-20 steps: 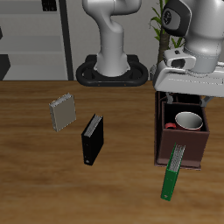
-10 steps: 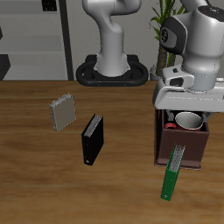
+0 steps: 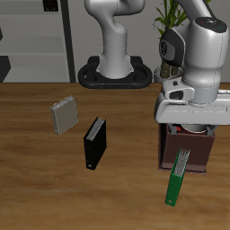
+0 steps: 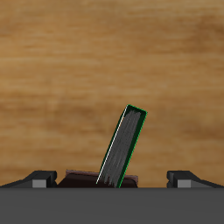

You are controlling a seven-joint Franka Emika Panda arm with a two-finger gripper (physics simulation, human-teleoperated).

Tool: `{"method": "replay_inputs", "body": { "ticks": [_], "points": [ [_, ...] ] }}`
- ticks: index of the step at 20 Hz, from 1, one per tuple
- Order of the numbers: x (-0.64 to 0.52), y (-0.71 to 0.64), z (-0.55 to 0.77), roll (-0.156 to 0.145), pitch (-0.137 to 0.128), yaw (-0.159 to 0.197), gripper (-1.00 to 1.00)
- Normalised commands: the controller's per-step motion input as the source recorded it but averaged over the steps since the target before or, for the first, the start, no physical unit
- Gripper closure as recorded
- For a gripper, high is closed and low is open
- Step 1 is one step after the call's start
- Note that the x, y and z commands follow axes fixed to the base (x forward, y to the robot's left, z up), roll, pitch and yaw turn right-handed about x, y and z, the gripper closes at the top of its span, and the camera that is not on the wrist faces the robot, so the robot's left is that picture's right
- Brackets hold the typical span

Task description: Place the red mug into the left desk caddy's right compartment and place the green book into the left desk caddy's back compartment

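Your gripper (image 3: 189, 127) hangs low over the left desk caddy (image 3: 185, 149), and the arm's wide grey hand covers most of that caddy in the exterior view. The fingers (image 4: 39, 179) stand wide apart and hold nothing; the wrist view shows only two dark tips at the frame's edge.

Item: the left desk caddy, dark maroon-brown, standing on the surface (image 3: 36, 180) with its long axis running front to back. Only the end nearest the front edge shows clearly in the exterior view; the cells farther back are hidden under the hand.

Item: the red mug (image 3: 190, 131). Only a sliver of red shows beneath the hand, inside the caddy; which compartment it sits in you cannot tell.

Item: the green book (image 3: 177, 180), thin and bright green, with a pale striped page edge. It stands upright on the surface at the caddy's front end, outside all compartments, its far end touching or just beside the caddy and its near end pointing toward the front edge. The wrist view shows it (image 4: 122, 148) as a slanted strip over bare wood.

Item: a black book (image 3: 94, 144), near the surface's middle, well apart from the caddy.

Item: a grey book (image 3: 65, 115), beside the black book and farther back.
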Motion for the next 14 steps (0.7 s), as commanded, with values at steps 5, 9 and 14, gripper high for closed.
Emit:
{"method": "replay_inputs", "body": {
  "ticks": [5,9,14],
  "points": [
    [0.09,-0.16,-0.10,0.006,-0.022,-0.028,-1.00],
    [0.10,-0.11,-0.11,-0.024,-0.015,-0.026,-1.00],
    [0.12,-0.03,-0.26,0.004,0.011,-0.023,-1.00]
  ]
}}
